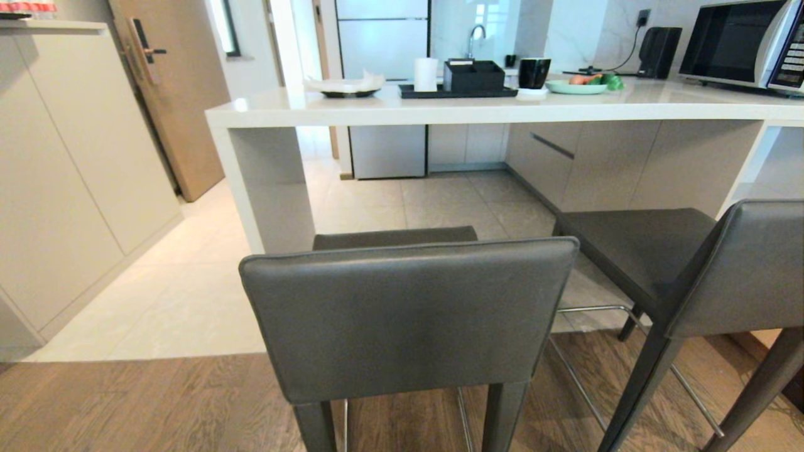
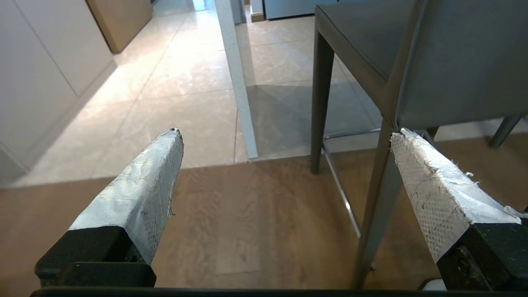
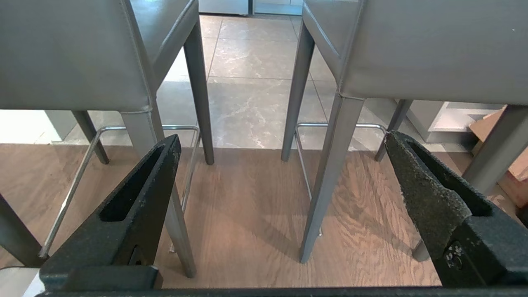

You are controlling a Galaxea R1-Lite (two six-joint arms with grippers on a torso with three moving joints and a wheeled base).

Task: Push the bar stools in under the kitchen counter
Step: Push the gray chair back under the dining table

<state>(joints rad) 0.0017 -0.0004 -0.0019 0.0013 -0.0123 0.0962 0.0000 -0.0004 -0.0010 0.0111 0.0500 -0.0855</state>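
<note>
From the head view, the kitchen counter (image 1: pixel 477 107) runs across the top, and two bar stools stand out from it on the wood floor: the left stool (image 1: pixel 408 314) has its backrest nearest the camera, just short of the counter's slab end leg (image 1: pixel 267 188); the right stool (image 1: pixel 678 263) is turned at an angle, its seat front reaching toward the counter edge. Neither arm shows here. On the counter a black tray (image 1: pixel 458 92) carries a black caddy (image 1: pixel 474 75) and a white roll (image 1: pixel 426 74); beside it a green plate (image 1: pixel 575 88) holds vegetables, with a microwave (image 1: pixel 741 44) beyond.

The left wrist view adds the left gripper (image 2: pixel 284 134), its taped fingers (image 2: pixel 148 181) spread wide around nothing, low behind the left stool's rear leg.

The right wrist view alone shows the right gripper (image 3: pixel 280 138), black fingers (image 3: pixel 416 189) wide apart and empty, facing the gap between both stools' backrests, and their chrome footrests (image 3: pixel 330 125).
</note>
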